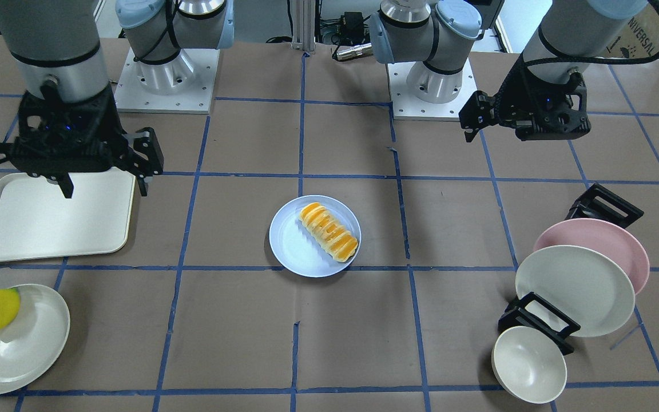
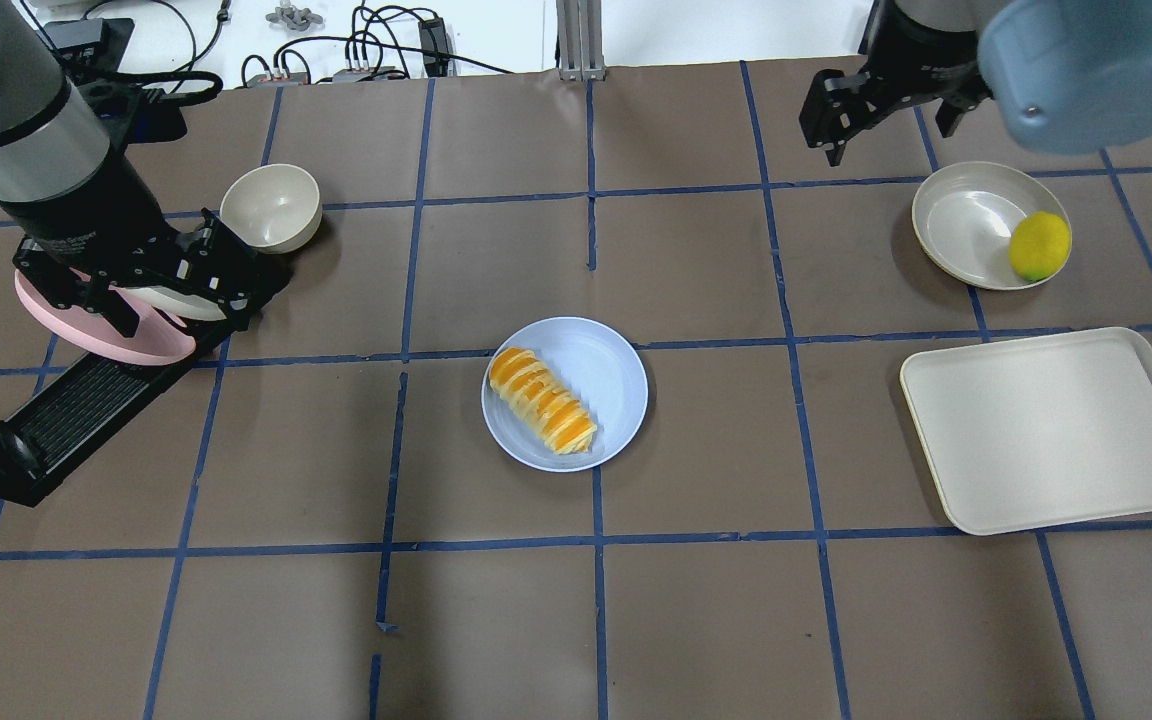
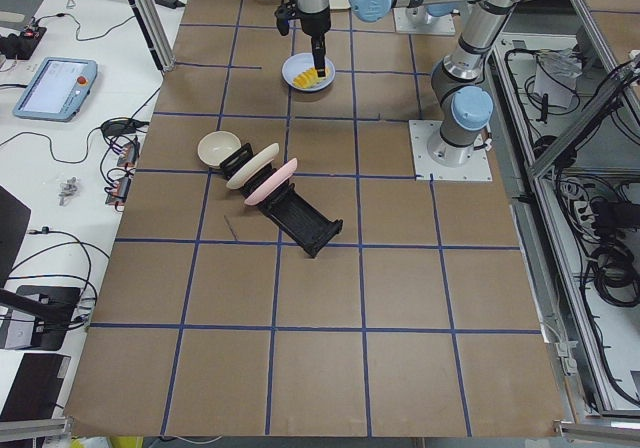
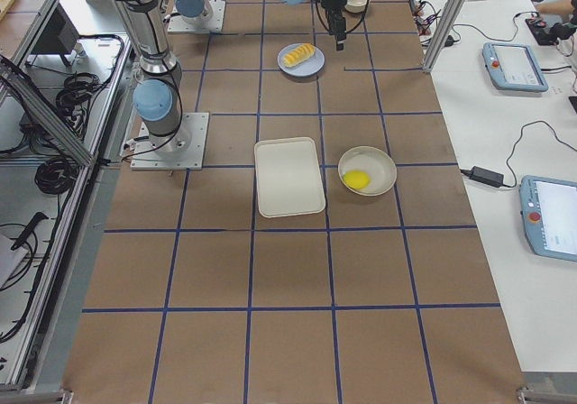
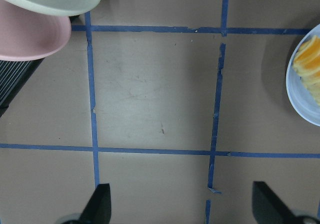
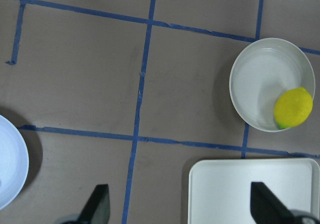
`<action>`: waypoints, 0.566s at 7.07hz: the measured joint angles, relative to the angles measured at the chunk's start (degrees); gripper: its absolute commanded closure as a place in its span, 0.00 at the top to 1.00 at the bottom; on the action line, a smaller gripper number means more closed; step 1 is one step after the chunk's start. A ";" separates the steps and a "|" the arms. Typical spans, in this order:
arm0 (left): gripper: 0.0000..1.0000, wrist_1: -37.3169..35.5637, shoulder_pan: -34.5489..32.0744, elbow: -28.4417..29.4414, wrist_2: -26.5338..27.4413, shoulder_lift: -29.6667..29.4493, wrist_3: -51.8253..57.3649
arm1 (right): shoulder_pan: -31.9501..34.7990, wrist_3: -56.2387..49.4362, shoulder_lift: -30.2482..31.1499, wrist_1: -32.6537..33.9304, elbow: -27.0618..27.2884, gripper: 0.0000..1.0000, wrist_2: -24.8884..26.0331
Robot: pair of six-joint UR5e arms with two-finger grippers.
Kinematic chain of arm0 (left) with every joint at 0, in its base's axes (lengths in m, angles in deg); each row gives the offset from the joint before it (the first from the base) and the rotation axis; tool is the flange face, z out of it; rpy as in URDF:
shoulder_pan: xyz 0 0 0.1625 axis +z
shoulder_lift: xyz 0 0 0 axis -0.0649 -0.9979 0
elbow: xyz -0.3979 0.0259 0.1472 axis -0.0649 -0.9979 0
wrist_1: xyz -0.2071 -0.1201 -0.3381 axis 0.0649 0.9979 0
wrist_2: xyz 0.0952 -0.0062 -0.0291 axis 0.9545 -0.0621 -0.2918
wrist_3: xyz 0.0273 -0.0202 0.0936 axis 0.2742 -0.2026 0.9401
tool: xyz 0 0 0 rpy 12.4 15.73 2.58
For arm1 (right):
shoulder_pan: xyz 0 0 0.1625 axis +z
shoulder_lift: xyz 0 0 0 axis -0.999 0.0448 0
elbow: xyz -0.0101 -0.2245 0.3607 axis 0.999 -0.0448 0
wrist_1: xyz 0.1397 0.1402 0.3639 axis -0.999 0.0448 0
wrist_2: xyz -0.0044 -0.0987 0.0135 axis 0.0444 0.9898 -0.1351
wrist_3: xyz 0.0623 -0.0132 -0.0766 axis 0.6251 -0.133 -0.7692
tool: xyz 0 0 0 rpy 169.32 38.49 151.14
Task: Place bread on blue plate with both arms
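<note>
The striped orange-and-cream bread (image 2: 541, 400) lies diagonally on the pale blue plate (image 2: 606, 370) at the table's middle; both also show in the front view, the bread (image 1: 329, 230) on the plate (image 1: 295, 246). My left gripper (image 2: 181, 322) is open and empty, raised over bare table, well left of the plate. Its wrist view shows open fingers (image 5: 100, 204) and the plate's edge (image 5: 300, 99). My right gripper (image 2: 886, 140) is open and empty, high at the far right. Its wrist view shows the plate's rim (image 6: 10, 159).
A cream tray (image 2: 1051, 430) lies at the right. Behind it a cream plate (image 2: 966, 215) holds a yellow lemon (image 2: 1039, 246). At the left a black rack (image 2: 66, 410) holds a pink plate (image 2: 116, 340) and a cream one, with a cream bowl (image 2: 271, 207) beside it.
</note>
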 measured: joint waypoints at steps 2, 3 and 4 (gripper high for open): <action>1.00 0.01 -0.03 -0.77 -1.92 0.66 -0.09 | -1.44 1.65 4.17 -8.80 0.14 0.96 -4.42; 1.00 0.01 -0.03 -0.84 -2.11 0.72 -0.03 | -1.41 4.72 5.11 -10.93 0.22 0.96 -7.12; 1.00 0.00 -0.03 -0.86 -2.14 0.72 0.00 | -1.39 9.06 5.46 -11.67 0.38 0.96 -8.28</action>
